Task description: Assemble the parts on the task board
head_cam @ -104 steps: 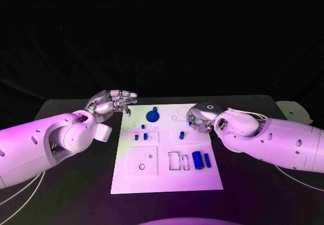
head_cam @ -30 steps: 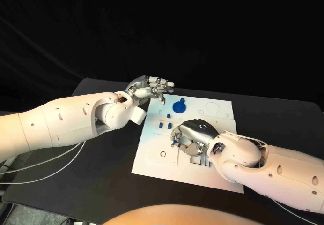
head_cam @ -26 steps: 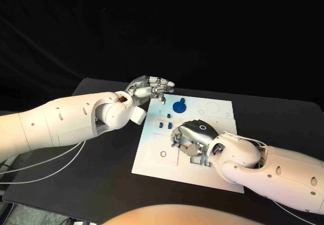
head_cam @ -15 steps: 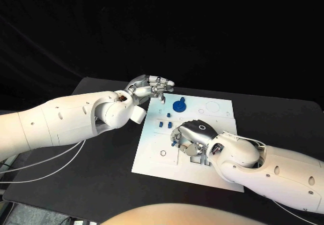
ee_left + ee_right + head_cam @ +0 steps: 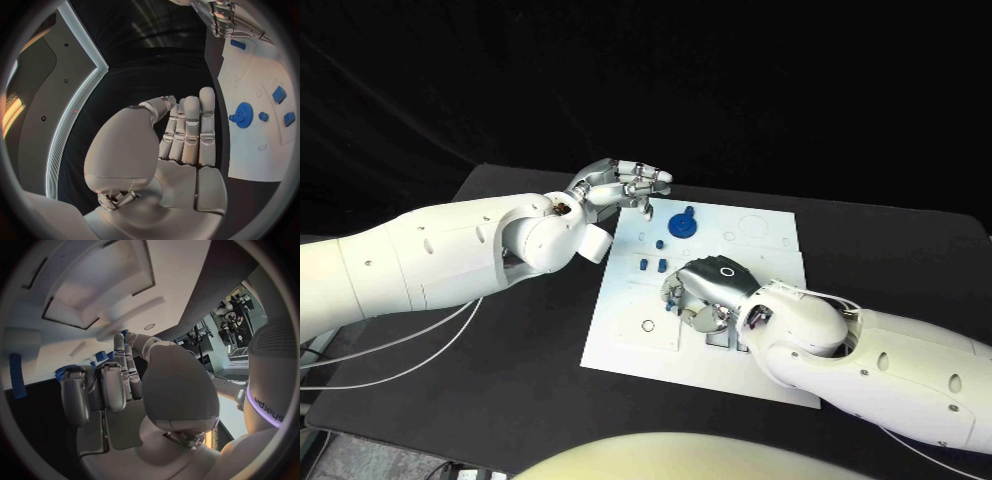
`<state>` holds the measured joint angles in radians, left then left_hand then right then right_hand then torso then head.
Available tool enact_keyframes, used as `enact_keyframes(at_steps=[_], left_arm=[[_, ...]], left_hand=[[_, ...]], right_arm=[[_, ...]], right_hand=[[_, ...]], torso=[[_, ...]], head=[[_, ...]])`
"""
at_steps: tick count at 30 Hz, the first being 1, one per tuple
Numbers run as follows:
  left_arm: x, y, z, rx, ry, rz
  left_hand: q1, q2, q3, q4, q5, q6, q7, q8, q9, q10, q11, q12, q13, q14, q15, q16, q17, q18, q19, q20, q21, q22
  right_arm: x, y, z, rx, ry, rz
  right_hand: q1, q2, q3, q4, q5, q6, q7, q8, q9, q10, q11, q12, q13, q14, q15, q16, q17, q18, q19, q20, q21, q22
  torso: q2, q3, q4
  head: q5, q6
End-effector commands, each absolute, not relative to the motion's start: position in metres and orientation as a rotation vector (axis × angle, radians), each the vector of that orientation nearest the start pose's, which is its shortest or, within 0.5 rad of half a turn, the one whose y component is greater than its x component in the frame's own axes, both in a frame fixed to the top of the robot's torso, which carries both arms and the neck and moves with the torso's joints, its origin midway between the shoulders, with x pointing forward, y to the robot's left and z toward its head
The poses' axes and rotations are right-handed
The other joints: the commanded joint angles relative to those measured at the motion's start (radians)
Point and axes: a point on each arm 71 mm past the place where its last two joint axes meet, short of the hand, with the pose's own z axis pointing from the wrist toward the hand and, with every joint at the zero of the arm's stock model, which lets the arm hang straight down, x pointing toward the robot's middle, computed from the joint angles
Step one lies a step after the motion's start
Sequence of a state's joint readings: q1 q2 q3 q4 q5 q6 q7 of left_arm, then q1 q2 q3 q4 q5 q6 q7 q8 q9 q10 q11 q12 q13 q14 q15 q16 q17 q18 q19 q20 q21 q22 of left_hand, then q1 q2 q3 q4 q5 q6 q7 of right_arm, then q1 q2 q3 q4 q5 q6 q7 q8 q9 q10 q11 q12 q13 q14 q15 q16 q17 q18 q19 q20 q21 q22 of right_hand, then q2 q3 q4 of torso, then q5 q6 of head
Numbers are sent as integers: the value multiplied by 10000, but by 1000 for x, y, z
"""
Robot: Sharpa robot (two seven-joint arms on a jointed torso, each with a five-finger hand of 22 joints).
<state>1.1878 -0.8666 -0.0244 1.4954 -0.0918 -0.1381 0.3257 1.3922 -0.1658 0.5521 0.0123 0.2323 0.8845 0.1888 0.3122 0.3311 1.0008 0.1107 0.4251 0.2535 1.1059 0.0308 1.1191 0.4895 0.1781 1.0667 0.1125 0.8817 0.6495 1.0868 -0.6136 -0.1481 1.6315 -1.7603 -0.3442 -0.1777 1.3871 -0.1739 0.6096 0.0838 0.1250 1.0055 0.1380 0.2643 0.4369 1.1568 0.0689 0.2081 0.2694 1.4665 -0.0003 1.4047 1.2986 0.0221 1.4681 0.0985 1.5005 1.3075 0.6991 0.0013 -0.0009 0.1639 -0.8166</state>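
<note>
The right hand (image 5: 705, 293) has risen a bit over the task board (image 5: 629, 330), fingers curled down; what it holds, I cannot tell. The left hand (image 5: 620, 185) stays by the board's far corner, fingers together, empty.

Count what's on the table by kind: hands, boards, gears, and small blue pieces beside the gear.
Hands: 2 (left hand, right hand)
Task board: 1
Blue gear: 1
Small blue pieces beside the gear: 3
Total: 7
</note>
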Motion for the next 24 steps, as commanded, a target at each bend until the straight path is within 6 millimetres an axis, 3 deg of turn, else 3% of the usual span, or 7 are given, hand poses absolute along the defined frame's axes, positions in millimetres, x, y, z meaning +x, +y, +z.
enact_keyframes(at_steps=[1,10,14,18,24], left_arm=[[489,216,-181,-10143,15717,-16286],[489,215,-181,-10135,15790,-16329],[489,215,-181,-10141,15804,-16319],[489,215,-181,-10151,15822,-16305],[489,216,-182,-10156,15828,-16295]], left_hand=[[-65,47,-33,-29,55,-30,-20,37,16,-58,16,35,17,-72,17,41,-15,63,-22,64,-59,-9],[-118,61,-45,7,53,-42,-18,50,20,-87,19,68,23,-80,24,53,-23,63,-28,73,-73,-16],[-118,61,-45,7,53,-42,-18,50,20,-87,19,68,23,-80,24,53,-23,63,-28,73,-73,-16],[-118,61,-45,7,53,-42,-18,50,20,-87,19,68,23,-80,24,53,-23,63,-28,73,-73,-16],[-134,65,-48,18,52,-48,-19,55,22,-102,19,82,25,-85,26,58,-26,63,-31,76,-80,-20]], right_arm=[[395,-55,-251,-5825,16611,8093],[394,-52,-256,-5845,16759,8032],[396,-56,-255,-5509,16515,7978],[398,-60,-252,-5153,16178,7956],[393,-71,-243,-4859,15650,8270]], right_hand=[[-108,21,11,-52,65,14,17,53,18,92,0,-49,-9,478,-90,7,8,-50,709,-52,-20,2264],[-224,-13,-19,-52,27,-83,53,4,4,29,35,-124,-33,468,-67,-10,-27,-42,695,-40,-50,2252],[-479,-238,-21,-36,-20,-815,339,-456,-199,-332,262,-349,-121,457,116,5,-26,-28,661,88,-125,2223],[-717,-534,-114,10,-312,-1210,491,-772,-358,-922,464,-575,-236,381,287,-107,-219,70,467,244,-555,2019],[-701,-685,-174,-52,-309,-1251,407,-848,-403,-1124,446,-549,-258,353,285,-145,-296,148,326,291,-877,1866]], torso=[[3,-7,11],[-4,-8,6],[-16,-9,-1],[-11,2,-2],[-7,4,6]], head=[[-15,-21],[-29,-19],[-30,-34],[-27,-41],[-47,1]])
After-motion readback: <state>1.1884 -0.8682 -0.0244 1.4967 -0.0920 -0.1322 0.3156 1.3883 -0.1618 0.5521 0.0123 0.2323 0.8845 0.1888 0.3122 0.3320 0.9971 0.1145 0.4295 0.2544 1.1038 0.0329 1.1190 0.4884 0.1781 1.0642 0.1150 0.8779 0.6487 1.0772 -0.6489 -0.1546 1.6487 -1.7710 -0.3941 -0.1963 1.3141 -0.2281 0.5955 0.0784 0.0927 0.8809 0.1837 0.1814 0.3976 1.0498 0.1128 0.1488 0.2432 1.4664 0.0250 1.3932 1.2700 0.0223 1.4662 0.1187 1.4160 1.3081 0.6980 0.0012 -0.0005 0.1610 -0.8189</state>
